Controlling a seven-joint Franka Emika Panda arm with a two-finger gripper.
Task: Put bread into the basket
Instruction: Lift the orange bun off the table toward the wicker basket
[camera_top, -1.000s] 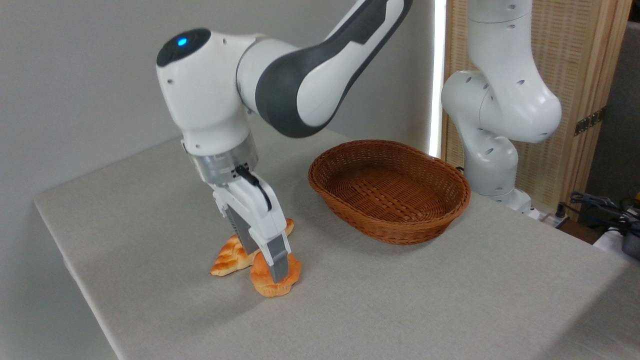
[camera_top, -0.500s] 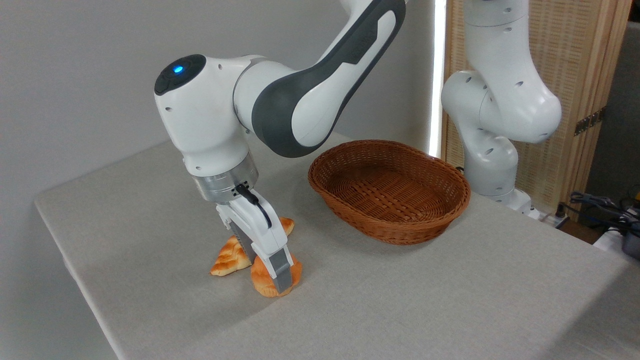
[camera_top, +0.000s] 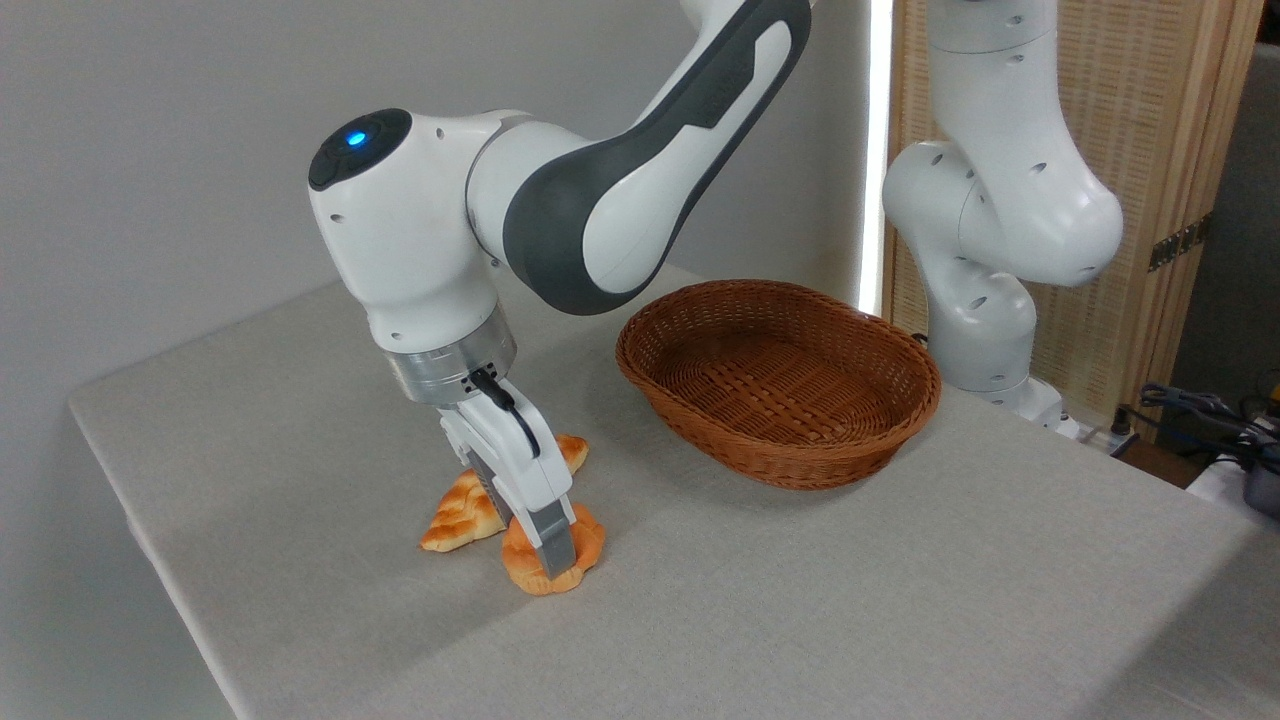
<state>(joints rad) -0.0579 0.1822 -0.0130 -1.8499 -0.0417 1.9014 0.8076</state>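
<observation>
The bread (camera_top: 590, 540), a small round orange-golden bun, rests on the grey table (camera_top: 800, 620) near its front left. My gripper (camera_top: 548, 545) points down onto it. The near finger (camera_top: 555, 548) presses the bun's front side and the far finger is hidden behind it, but the gripper is still mostly open and only closing on the bun. The bun still touches the table. The oval brown wicker basket (camera_top: 790, 465) stands to the right and farther back, with nothing in it.
A long braided golden loaf (camera_top: 455, 518) lies right behind and to the left of the bun, partly hidden by the gripper. The arm's white base column (camera_top: 985, 300) rises behind the basket at the table's far right edge. Cables (camera_top: 1200, 410) lie off the table at right.
The arm came down onto the bun. The near finger then shifted inward against the bun. The bun and the loaf stayed where they were.
</observation>
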